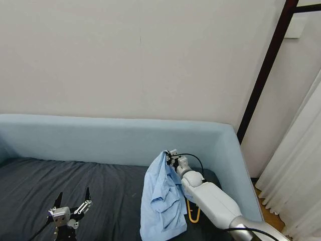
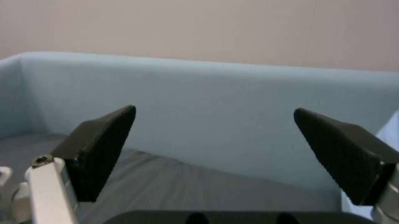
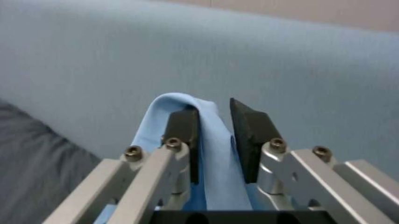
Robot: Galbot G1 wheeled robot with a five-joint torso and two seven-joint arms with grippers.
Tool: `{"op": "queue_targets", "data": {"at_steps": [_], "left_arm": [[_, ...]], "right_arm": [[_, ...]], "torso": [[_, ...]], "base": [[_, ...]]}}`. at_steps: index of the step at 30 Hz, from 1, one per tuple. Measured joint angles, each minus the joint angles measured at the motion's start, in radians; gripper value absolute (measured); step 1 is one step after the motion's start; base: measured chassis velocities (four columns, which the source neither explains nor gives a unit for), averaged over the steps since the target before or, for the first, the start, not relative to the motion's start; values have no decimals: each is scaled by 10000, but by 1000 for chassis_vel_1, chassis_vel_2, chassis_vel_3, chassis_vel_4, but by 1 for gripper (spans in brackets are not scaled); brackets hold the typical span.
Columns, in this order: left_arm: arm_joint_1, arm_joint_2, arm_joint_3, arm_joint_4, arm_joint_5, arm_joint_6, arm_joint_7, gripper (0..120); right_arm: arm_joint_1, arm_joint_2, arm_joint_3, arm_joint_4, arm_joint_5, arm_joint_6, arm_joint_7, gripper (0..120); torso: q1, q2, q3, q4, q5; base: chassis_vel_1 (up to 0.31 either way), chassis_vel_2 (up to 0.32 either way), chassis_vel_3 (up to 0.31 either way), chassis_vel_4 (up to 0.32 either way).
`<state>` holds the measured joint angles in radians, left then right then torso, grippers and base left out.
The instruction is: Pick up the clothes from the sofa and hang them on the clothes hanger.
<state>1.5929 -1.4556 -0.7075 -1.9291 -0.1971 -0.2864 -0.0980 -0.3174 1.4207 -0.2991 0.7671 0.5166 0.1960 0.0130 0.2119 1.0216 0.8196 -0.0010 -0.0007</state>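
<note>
A light blue garment (image 1: pixel 161 201) hangs in folds above the dark sofa seat (image 1: pixel 60 186), lifted by my right gripper (image 1: pixel 169 156), which is opening at its top edge. In the right wrist view the cloth (image 3: pixel 212 140) hangs over the left of the two parted black pads (image 3: pixel 246 135) of the right gripper (image 3: pixel 215 135). My left gripper (image 1: pixel 73 198) hovers low over the seat at the front left, open with nothing between its fingers. In the left wrist view the left gripper (image 2: pixel 215 135) has its black fingertips (image 2: pixel 103 144) spread wide, facing the sofa back (image 2: pixel 206 116).
The pale blue sofa back (image 1: pixel 100 135) and right armrest (image 1: pixel 239 165) enclose the seat. A yellow loop (image 1: pixel 194 215) lies on the seat under my right arm. A dark pole (image 1: pixel 266 65) and white curtains (image 1: pixel 296 165) stand at the right.
</note>
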Motion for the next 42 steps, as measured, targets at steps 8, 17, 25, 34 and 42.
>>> {"op": "queue_targets", "data": {"at_steps": [8,17,25,34,42], "left_arm": [[55,-50,166,-70,134,-59,2,100],[208,146,67,-186,105,-184,-6,100],[151,174,101,-160,85,-225,-9,100],[68,152,208,-141,104,-182,-7,100],[81,133,90,-144,112,-161,-6,100]], "right_arm": [[-546,-1096,-329,1386,-1240,-1876,1778,54],[-1290,-2770,-193,2398,-794,-311,-2091,88],[-2425,-4131,450,3126,-2748,2315,-7486,100],[-3963,-4384,1607,3594,-6467,3412,-8394,100],[-4914,-3936,2089,3400,-8745,3852,-7467,100]], "torso": [[-1,1,-2,-5,1],[-1,2,-2,1,3],[-1,3,-1,-4,2],[-1,3,-1,-1,2],[-2,3,-1,0,2]], "base": [[0,0,0,0],[0,0,0,0],[0,0,0,0],[0,0,0,0],[0,0,0,0]]}}
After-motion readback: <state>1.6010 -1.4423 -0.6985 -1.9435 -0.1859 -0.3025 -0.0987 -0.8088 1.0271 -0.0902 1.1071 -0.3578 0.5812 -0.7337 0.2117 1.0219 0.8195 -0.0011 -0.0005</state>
